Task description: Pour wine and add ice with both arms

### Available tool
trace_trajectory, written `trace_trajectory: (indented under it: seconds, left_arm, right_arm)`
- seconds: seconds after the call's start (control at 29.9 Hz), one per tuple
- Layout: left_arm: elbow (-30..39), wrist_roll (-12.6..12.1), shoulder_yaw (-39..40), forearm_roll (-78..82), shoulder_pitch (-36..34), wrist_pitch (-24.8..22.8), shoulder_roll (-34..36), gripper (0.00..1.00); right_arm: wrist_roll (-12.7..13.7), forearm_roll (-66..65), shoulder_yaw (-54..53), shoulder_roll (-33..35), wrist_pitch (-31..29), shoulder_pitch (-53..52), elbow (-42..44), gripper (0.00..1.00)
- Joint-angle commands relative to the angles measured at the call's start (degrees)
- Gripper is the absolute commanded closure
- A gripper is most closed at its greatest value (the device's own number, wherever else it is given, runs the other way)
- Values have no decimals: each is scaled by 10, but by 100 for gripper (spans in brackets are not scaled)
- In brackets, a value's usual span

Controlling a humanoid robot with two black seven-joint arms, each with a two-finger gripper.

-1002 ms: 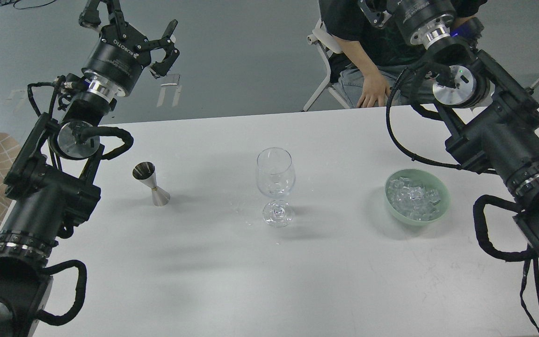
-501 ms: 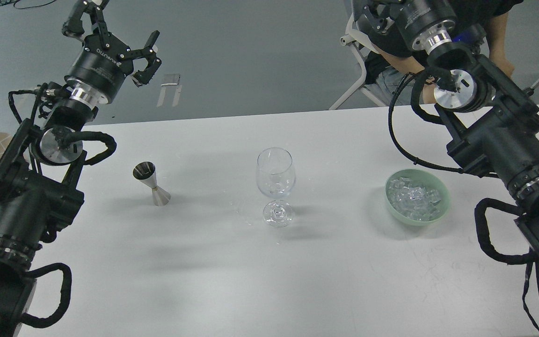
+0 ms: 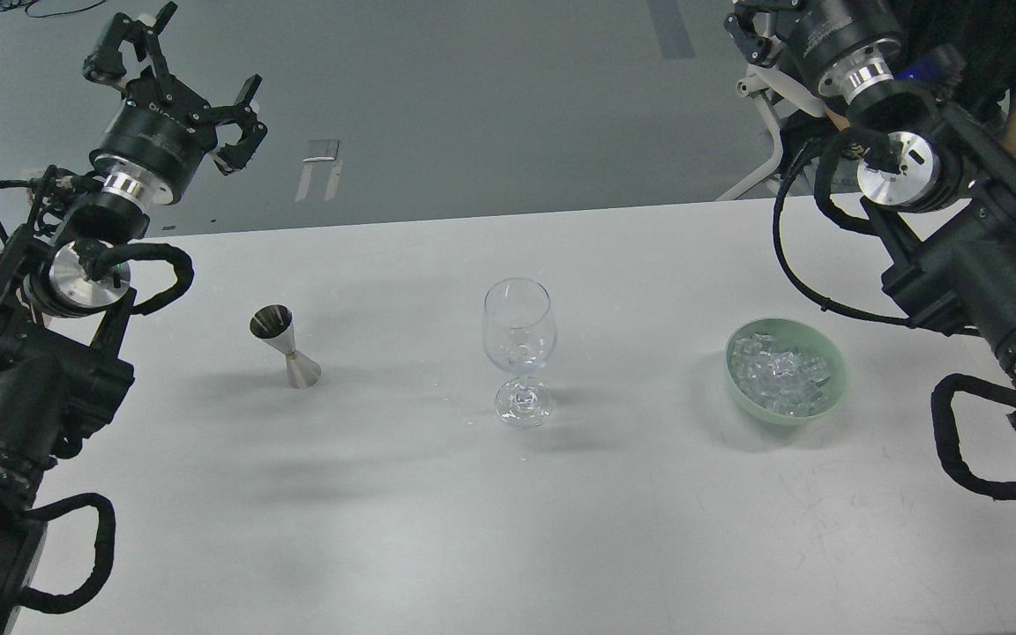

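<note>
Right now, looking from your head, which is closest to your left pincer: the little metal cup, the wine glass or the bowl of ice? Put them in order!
From the left pincer:
1. Metal cup, on the table's left side.
2. Wine glass, in the middle.
3. Bowl of ice, far right.

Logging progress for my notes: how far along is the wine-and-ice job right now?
Nothing looks done: the wine glass stands empty, and the ice all sits in the green bowl. Nothing is in hand; the left claw is open and raised beyond the table. Both pouring from the jigger and adding ice remain.
</note>
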State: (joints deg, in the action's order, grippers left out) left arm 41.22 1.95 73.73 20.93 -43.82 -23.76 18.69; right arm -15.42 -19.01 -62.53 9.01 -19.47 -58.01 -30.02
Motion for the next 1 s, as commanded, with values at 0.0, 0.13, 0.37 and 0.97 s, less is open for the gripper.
trace_trajectory:
  seconds: [0.0,0.13,0.37,0.97]
  left_arm:
    - [-1,5,3,-1,1,1,-7,2]
    - [6,4,0,0,2,-2,-16,2]
    - [6,5,-11,2,1,-3,-15,2]
    - [64,-52,-11,-48,9,-1,35,2]
  right_arm:
    - [-3,0,0,-2,-2,3,-1,0]
    - [-5,0,0,-8,-5,4,-2,0]
    - [-6,-1,1,-8,-5,2,-2,0]
    - [-6,-1,2,-15,-2,2,-2,0]
